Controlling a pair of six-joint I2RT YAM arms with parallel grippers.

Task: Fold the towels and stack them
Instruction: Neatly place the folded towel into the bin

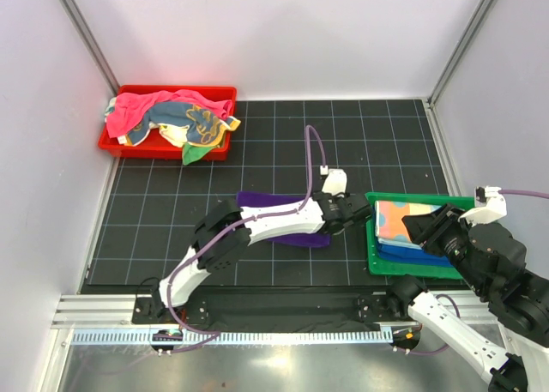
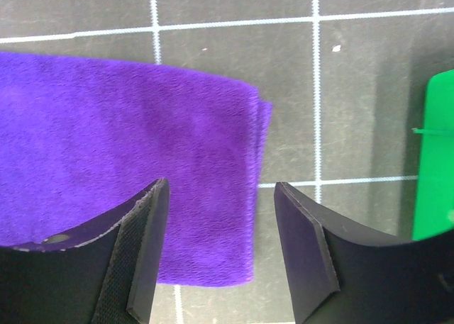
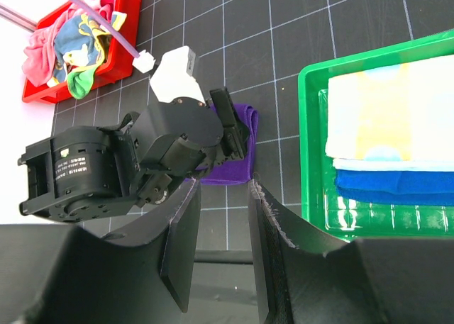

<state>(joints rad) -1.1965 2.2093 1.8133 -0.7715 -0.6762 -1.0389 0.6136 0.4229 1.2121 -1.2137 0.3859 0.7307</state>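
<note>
label on left arm's motor, print too small to read

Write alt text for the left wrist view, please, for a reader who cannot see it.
The open left gripper hangs over one end of a folded purple towel lying on a black gridded mat. A green tray's edge shows at the right.
</note>
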